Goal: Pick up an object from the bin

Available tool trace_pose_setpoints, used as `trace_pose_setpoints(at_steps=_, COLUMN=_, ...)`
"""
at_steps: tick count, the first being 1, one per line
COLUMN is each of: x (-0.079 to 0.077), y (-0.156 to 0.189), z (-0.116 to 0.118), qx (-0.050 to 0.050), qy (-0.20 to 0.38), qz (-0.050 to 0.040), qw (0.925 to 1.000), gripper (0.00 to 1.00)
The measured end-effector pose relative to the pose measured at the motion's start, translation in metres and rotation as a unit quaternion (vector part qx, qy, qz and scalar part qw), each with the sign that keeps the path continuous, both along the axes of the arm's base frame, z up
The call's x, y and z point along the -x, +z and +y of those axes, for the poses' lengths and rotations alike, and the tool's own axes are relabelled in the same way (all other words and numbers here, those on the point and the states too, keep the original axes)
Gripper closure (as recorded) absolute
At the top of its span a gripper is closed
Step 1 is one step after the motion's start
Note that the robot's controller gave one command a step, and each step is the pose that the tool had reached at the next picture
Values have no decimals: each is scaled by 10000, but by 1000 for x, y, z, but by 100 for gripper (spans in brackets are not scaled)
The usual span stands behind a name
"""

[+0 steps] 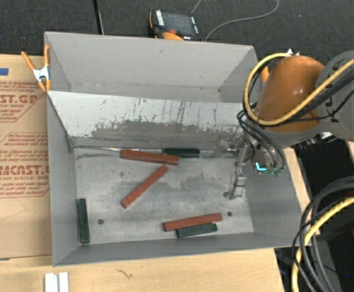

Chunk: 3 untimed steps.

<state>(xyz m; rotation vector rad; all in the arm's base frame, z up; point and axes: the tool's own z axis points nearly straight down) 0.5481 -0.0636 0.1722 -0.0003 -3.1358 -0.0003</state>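
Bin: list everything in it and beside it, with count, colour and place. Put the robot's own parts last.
Bin: 1, grey metal, centre of the view.
Red-brown bars: 3, red-brown; one slanted in the middle, one along the back wall, one near the front wall.
Dark green bars: 3, dark green; one along the left wall near the front, one at the back wall just right of the red-brown one, one lying against the front red-brown bar.
Device: 1, black and orange, on the floor behind the bin, with a cable.
Arm: 1, orange cover with yellow and black cables, coming in from the right.
Hand: 1, metal grey, over bare floor at the bin's right side.
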Motion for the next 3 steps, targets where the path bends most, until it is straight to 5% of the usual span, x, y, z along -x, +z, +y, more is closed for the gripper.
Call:
trace_pose_setpoints(at_steps=1, x=57, y=-105, z=-1, qx=-7, qy=770, qz=-11, qw=9970, gripper=0)
trace_pose_setpoints(at_steps=2, x=60, y=-101, z=21, qx=-2, qy=843, qz=-71, qw=9964, gripper=0)
trace_pose_setpoints(at_steps=3, x=62, y=-102, z=20, qx=-3, qy=836, qz=-28, qw=9965, gripper=100)
